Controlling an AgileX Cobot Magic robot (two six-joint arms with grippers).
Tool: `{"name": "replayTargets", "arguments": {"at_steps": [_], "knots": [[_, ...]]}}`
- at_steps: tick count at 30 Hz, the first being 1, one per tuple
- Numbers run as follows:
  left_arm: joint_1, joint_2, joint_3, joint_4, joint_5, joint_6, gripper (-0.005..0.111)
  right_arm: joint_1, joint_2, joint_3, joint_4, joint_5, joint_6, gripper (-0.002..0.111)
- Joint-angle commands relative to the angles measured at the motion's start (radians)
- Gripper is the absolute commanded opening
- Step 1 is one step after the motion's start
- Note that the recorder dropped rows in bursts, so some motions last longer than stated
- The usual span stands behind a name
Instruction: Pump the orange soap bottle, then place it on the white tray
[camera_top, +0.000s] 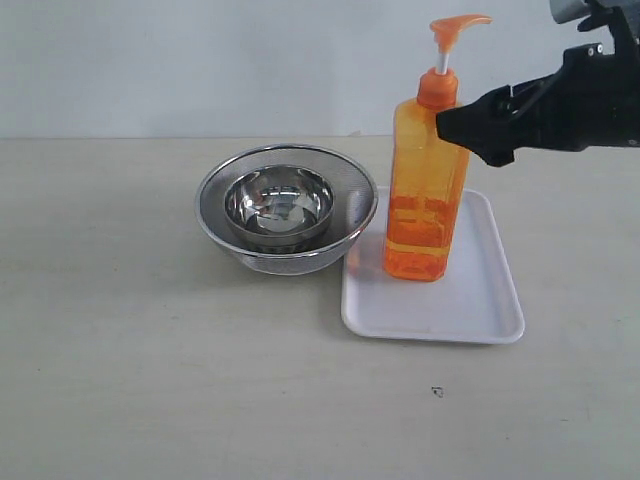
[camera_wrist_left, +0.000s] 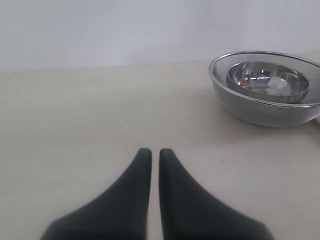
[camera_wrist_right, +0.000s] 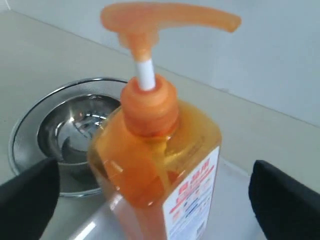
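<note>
From my station, the orange soap bottle stands on the white tray, on the tray's 9 o'clock half, close to the mesh strainer that holds a steel bowl. The tray lies at the strainer's 3 o'clock on the counter, with its rim just beside the strainer.

The right claw comes in from 3 o'clock at the height of the bottle's shoulder. It is spread wide with nothing in it. In the right wrist view one finger sits on each side of the bottle, with clear air between finger and plastic. I read that as an approach to grasp: the bottle carries its own weight on its flat base, and the open claw is moving in on it.

The left claw is closed and empty, held well above bare counter and well apart from the tray. I judge it parked there to keep out of the way.

The bottle's long axis runs straight up, with no lean that I can see. The pump head is raised on its white stem, and its spout points toward 3 o'clock in the exterior view. The label is on a face the exterior camera does not see.
</note>
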Motion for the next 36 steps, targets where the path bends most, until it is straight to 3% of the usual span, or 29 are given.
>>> {"name": "replayTargets", "arguments": {"at_steps": [1, 13, 33, 36], "knots": [[0.003, -0.003, 0.004, 0.004, -0.001, 0.004, 0.005, -0.002, -0.075, 0.078, -0.053, -0.003, 0.068, 0.093], [0.003, -0.003, 0.004, 0.004, -0.001, 0.004, 0.005, -0.002, -0.215, 0.326, -0.073, -0.158, 0.397, 0.093], [0.003, -0.003, 0.004, 0.004, -0.001, 0.004, 0.005, -0.002, -0.215, 0.343, -0.059, -0.231, 0.424, 0.093], [0.003, -0.003, 0.004, 0.004, -0.001, 0.004, 0.005, -0.001, -0.266, 0.344, -0.145, -0.202, 0.424, 0.093]]}}
